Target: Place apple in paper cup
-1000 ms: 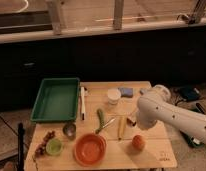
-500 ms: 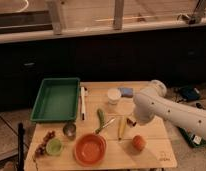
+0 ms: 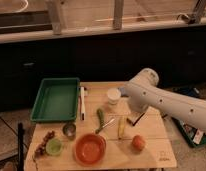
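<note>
The apple (image 3: 138, 142) is seen lying on the tabletop (image 3: 161, 156), near the front edge and toward the right front corner. It is not held by anything. The paper cup (image 3: 114, 95) is stood upright near the back edge, about halfway along. Its open mouth is turned up, so something can be dropped in. The cup and the apple are set well apart.

The claw (image 3: 133, 120) is carried by the white arm (image 3: 166, 102), which is reached in from the right side. The claw is found between the cup and the apple, nearer the cup, and just beside the back end of the banana (image 3: 121, 128). Its fingers are pressed together and nothing is gripped by them.

The claw is being moved away from the apple, toward the cup, but the apple must be picked up first. For that, the fingers would have to be spread wide. The banana could be bumped, since it is laid so close.

The orange bowl (image 3: 90, 149) is placed near the front edge too. It is much wider than the apple, so the two should not be mixed up.
</note>
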`<state>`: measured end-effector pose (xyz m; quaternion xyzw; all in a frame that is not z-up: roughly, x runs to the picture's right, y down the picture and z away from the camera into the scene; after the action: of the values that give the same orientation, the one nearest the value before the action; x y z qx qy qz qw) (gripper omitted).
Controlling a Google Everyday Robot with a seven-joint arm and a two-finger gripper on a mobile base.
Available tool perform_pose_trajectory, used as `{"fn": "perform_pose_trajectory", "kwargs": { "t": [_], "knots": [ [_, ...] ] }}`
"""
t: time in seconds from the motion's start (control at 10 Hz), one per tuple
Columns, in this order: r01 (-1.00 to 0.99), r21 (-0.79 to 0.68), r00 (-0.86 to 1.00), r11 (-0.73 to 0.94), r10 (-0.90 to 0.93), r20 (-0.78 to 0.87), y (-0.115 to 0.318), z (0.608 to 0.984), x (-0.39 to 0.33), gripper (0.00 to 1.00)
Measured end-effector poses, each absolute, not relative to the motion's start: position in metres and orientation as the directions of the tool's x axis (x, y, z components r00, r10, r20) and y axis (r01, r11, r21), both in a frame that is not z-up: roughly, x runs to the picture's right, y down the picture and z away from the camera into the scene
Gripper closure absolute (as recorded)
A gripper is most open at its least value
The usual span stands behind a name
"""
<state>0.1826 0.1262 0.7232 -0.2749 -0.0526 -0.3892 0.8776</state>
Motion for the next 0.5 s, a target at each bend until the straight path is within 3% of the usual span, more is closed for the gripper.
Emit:
{"fn": "perform_pose_trajectory", "kwargs": {
  "t": [0.2,0.3,0.5],
  "knots": [
    [0.727,-0.430,0.675,0.535,-0.671,0.308,0.114,0.723,0.166,0.91],
    [0.729,-0.428,0.674,0.534,-0.668,0.315,0.110,0.720,0.158,0.85],
    [0.733,-0.428,0.673,0.529,-0.657,0.340,0.121,0.716,0.158,0.61]
  ]
}}
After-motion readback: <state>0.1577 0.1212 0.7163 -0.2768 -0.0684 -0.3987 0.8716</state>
